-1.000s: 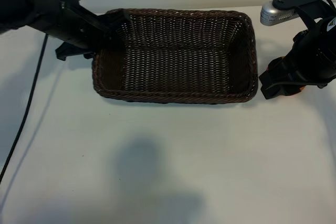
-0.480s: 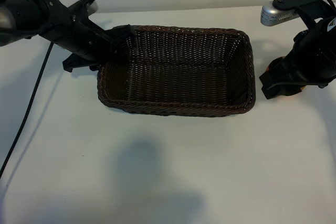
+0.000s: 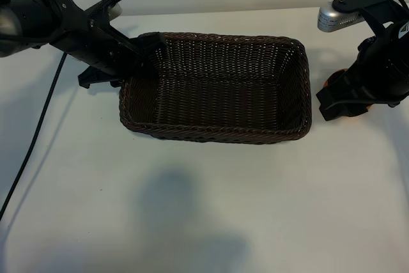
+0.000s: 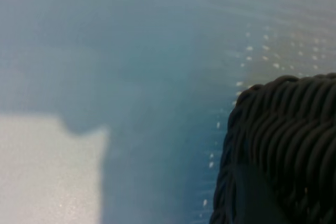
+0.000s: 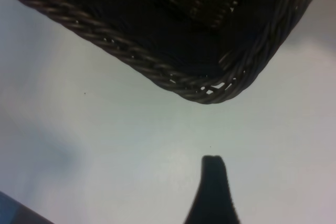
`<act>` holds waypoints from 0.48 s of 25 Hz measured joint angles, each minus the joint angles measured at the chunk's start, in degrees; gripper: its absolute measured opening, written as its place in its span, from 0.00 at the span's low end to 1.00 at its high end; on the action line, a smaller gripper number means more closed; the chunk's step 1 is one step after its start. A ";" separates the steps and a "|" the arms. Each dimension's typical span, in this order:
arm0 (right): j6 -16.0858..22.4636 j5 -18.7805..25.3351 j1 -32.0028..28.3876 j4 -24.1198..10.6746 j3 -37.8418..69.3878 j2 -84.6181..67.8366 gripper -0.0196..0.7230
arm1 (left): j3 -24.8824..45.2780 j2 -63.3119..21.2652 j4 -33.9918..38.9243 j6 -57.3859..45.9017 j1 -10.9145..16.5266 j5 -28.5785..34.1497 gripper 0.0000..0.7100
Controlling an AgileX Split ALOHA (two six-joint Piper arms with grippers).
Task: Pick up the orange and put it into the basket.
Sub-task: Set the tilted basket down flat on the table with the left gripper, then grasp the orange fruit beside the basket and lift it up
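One view shows orange point(image 3: 332, 84) beside basket point(image 3: 300, 133).

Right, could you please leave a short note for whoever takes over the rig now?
Left gripper: clamped on the basket rim at its far left corner.
Right gripper: low beside the basket's right end, over the orange; grip not confirmed.
Orange: mostly hidden, outside the basket.
Done: nothing in the basket.
Left: secure the orange, lift it, drop it in.

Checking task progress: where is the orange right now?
In the exterior view, the orange sits outside the basket, off its right end, mostly hidden beneath the right gripper.
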 joint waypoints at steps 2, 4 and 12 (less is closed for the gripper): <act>0.00 0.00 0.00 0.00 0.00 0.00 0.74 | 0.00 0.00 0.00 0.00 0.00 0.24 0.45; 0.00 0.00 0.00 0.00 0.00 0.00 0.74 | 0.00 0.00 0.00 0.00 0.00 0.74 0.45; 0.00 0.00 0.00 0.00 0.00 0.00 0.74 | -0.02 0.00 -0.12 0.07 0.00 3.37 0.80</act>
